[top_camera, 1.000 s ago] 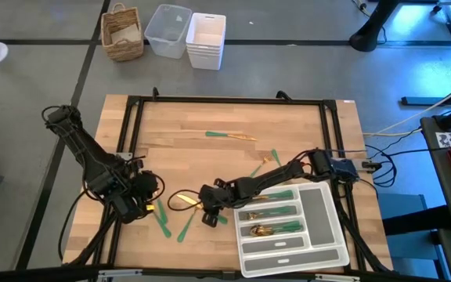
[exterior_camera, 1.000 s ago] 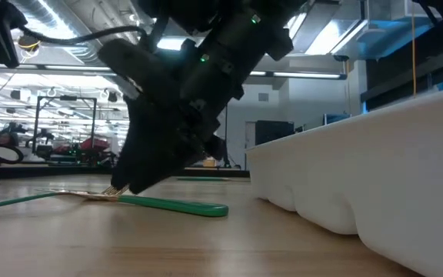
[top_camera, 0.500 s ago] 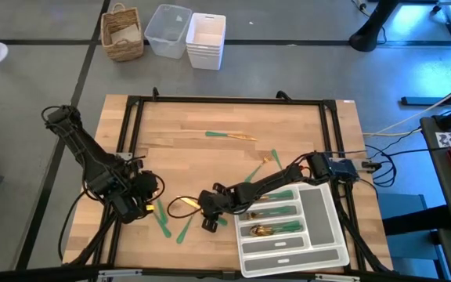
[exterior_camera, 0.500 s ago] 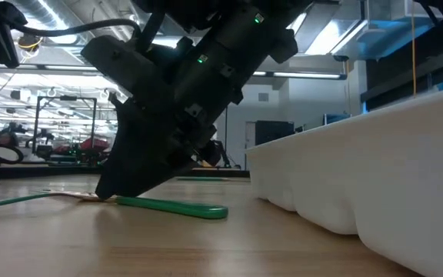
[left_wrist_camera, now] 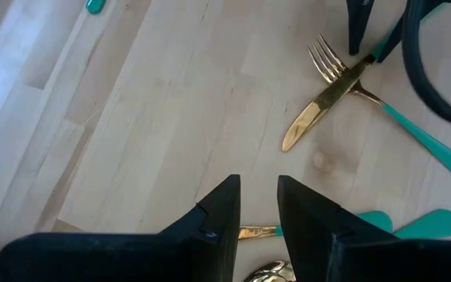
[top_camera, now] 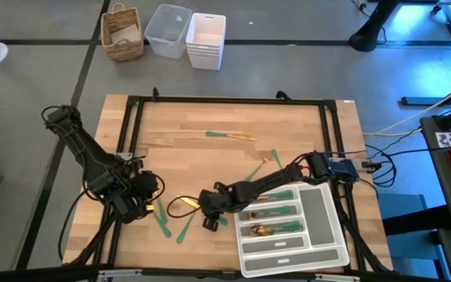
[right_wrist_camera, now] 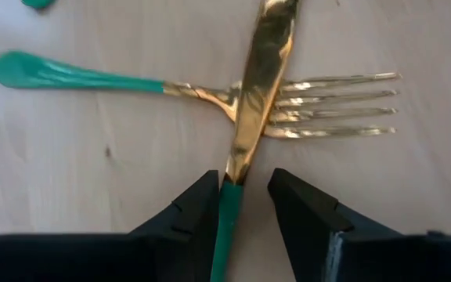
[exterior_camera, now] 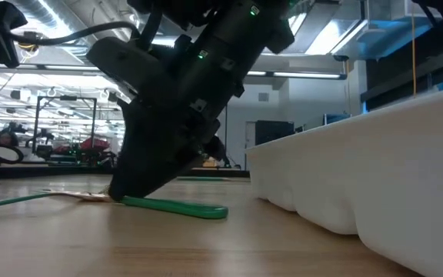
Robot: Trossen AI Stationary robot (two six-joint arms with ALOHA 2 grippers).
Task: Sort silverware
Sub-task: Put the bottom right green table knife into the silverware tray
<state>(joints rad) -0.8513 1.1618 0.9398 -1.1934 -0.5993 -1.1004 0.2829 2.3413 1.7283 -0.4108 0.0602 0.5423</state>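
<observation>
high view: right hand [top_camera: 207, 222] low near the surface's [top_camera: 210, 160] front middle, just left of the white tray [top_camera: 329, 235], over a crossed knife and fork. Left hand [top_camera: 135, 205] parked at front-left. Loose silverware: 1 piece [top_camera: 229, 136] near the back, 2 [top_camera: 258, 167] near the right arm's middle, 2 green handles [top_camera: 163, 222] between the hands. Tray already holds several pieces [top_camera: 276, 213].
low view: right hand tip down at the surface, touching the green knife handle [exterior_camera: 177, 205]; tray wall [exterior_camera: 375, 169] close on the right.
left wrist view: left hand [left_wrist_camera: 257, 205] fingers slightly apart, nothing between them; fork under knife [left_wrist_camera: 327, 90] farther off.
right wrist view: right hand [right_wrist_camera: 245, 200] fingers apart, straddling the knife [right_wrist_camera: 258, 86] where gold blade meets green handle, not clamped. Knife lies across the fork [right_wrist_camera: 210, 88], which lies crosswise to it.
</observation>
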